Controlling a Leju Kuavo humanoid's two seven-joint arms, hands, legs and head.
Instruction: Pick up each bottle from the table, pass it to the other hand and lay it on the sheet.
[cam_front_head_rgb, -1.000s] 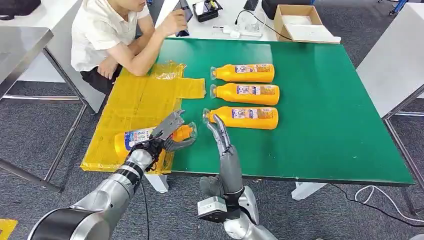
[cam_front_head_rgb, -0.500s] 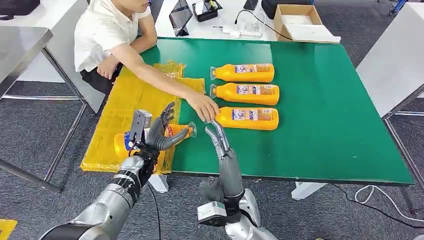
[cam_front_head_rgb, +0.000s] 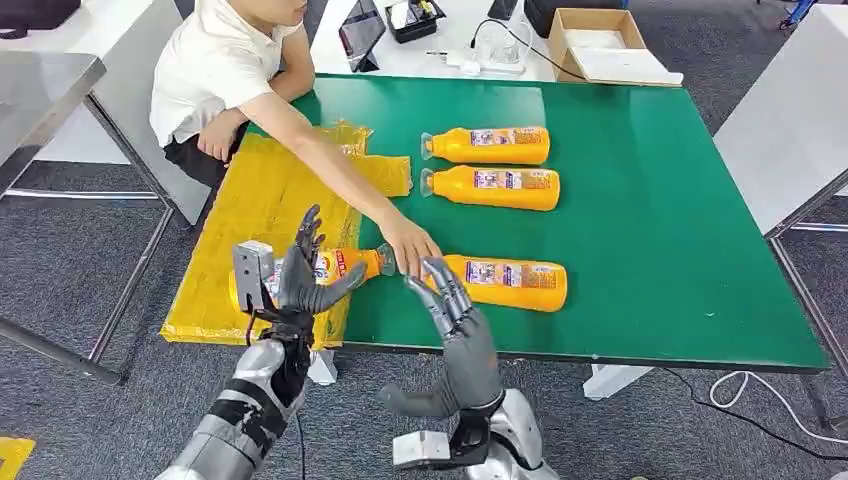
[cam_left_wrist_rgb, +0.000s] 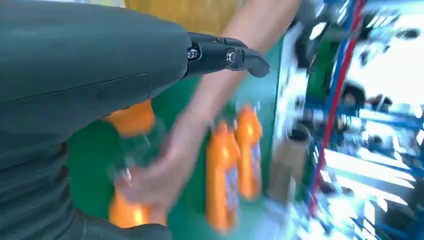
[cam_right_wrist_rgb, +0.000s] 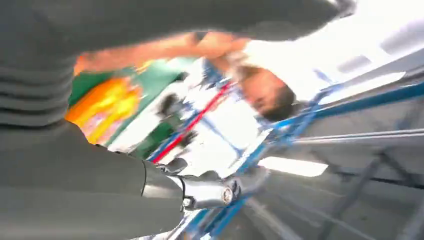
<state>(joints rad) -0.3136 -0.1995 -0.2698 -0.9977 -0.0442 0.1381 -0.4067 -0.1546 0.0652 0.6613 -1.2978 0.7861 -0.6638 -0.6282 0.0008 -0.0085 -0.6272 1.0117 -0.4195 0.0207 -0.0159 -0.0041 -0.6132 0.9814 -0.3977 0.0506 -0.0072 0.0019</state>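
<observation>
Four orange bottles lie on their sides: two (cam_front_head_rgb: 487, 145) (cam_front_head_rgb: 492, 187) side by side well beyond the fingers, a third bottle (cam_front_head_rgb: 505, 282) just past the right hand's fingertips, and a fourth bottle (cam_front_head_rgb: 330, 266) right behind the left hand's fingers, its body on the yellow sheet (cam_front_head_rgb: 262, 215) and its neck reaching onto the green table (cam_front_head_rgb: 660, 200). There is one sheet, one person, and two robot hands.

The left hand (cam_front_head_rgb: 300, 275) has lifted off the fourth bottle since a second ago; its fingers are now spread and upright, holding nothing. The right hand (cam_front_head_rgb: 447, 305) has lowered, fingers extended and apart, also holding nothing. The person's hand (cam_front_head_rgb: 410, 245), which held a device a second ago, now rests between the third and fourth bottles, and the third bottle sits nearer the robot than before.

The bottles are smooth plastic with clear caps and printed labels. The sheet is thin, crinkled, glossy film. The table top is flat and matte. The hands are dark, jointed, and metallic.
</observation>
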